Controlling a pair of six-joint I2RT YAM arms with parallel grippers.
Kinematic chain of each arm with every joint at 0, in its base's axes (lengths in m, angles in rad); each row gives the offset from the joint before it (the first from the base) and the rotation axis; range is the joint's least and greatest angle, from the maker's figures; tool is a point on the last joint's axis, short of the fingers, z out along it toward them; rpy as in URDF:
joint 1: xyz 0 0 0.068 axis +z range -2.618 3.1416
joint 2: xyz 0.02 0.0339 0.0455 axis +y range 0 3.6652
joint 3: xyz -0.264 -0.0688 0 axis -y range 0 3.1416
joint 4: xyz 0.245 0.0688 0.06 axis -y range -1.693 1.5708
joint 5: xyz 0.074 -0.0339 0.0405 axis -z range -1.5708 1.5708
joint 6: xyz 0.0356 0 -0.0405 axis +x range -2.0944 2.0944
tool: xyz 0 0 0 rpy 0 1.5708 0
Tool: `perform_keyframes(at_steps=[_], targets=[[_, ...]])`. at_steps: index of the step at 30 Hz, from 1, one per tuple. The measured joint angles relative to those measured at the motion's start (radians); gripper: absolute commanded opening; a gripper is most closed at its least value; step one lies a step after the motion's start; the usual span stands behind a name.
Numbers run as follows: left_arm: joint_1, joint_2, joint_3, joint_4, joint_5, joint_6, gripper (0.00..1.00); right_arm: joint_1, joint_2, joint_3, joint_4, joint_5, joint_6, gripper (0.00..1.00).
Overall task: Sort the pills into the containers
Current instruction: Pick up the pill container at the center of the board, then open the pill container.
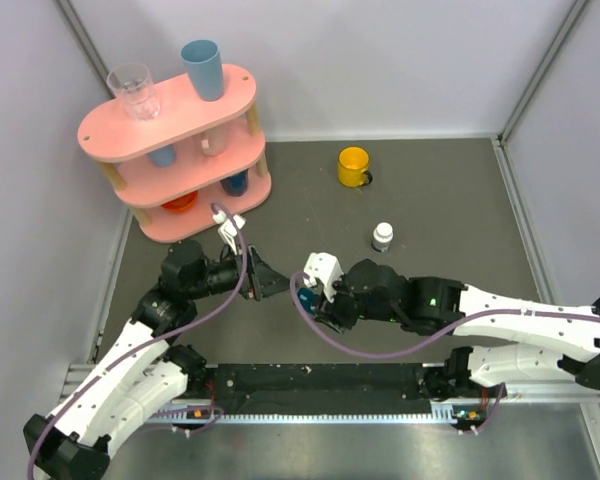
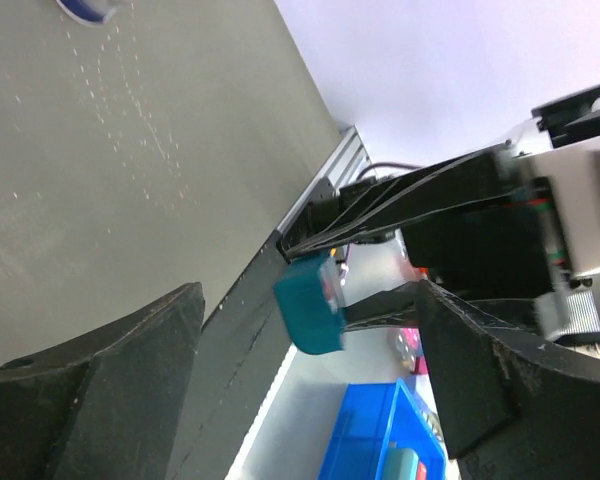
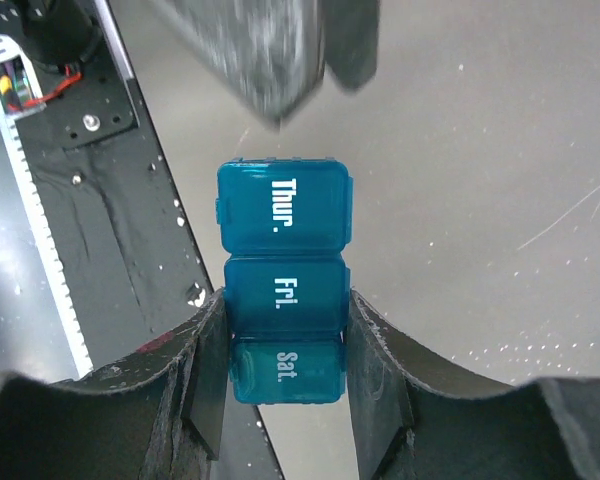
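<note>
**So, teal pill box pinched in the right gripper, left one gaping at it**

Okay, starting with the pill box [image 3: 283,290]. It's a dark-teal strip with three lids showing, marked Thur., Fri. and Sat., and all three look closed. The right gripper [image 3: 285,345] has it clamped by the sides. Its fingers [image 3: 205,385] press on the Fri. compartment from both sides. Sat. sits back toward the wrist and Thur. sticks out past the tips. The box hangs well above the table [image 1: 450,250].

Just past the Thur. end is the left gripper [image 1: 270,283], nose to nose with the right one near the middle of the table. Its jaws are spread wide with nothing in them. In the left wrist view the box end shows up in the gap between the two tips, apart from both. That gripper is basically the only thing crowding the box.

Further out:
- the black rail [image 1: 310,378] runs along the near edge, right below the box
- a white capped bottle [image 1: 382,236] stands near, behind the right arm
- a yellow mug [image 1: 354,166] sits beyond that
- a pink shelf [image 1: 100,132] stands at the far left, with a clear glass [image 1: 133,90] and a blue cup [image 1: 202,68] on top
- a blue bin [image 2: 365,440] is visible off the table
</note>
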Motion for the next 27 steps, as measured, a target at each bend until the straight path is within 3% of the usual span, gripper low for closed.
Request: perform_keyframes(at_steps=[6, 17, 27], targets=[[-0.086, 0.009, 0.000, -0.069, -0.031, 0.021, 0.80, 0.056, 0.004, 0.054, 0.000, 0.079, 0.000, 0.00], [-0.174, 0.053, 0.000, -0.098, -0.076, 0.039, 0.50, 0.082, 0.037, 0.062, -0.006, 0.148, -0.003, 0.00], [-0.202, 0.062, 0.004, -0.099, -0.102, 0.038, 0.53, 0.113, 0.063, 0.080, -0.024, 0.161, -0.004, 0.00]])
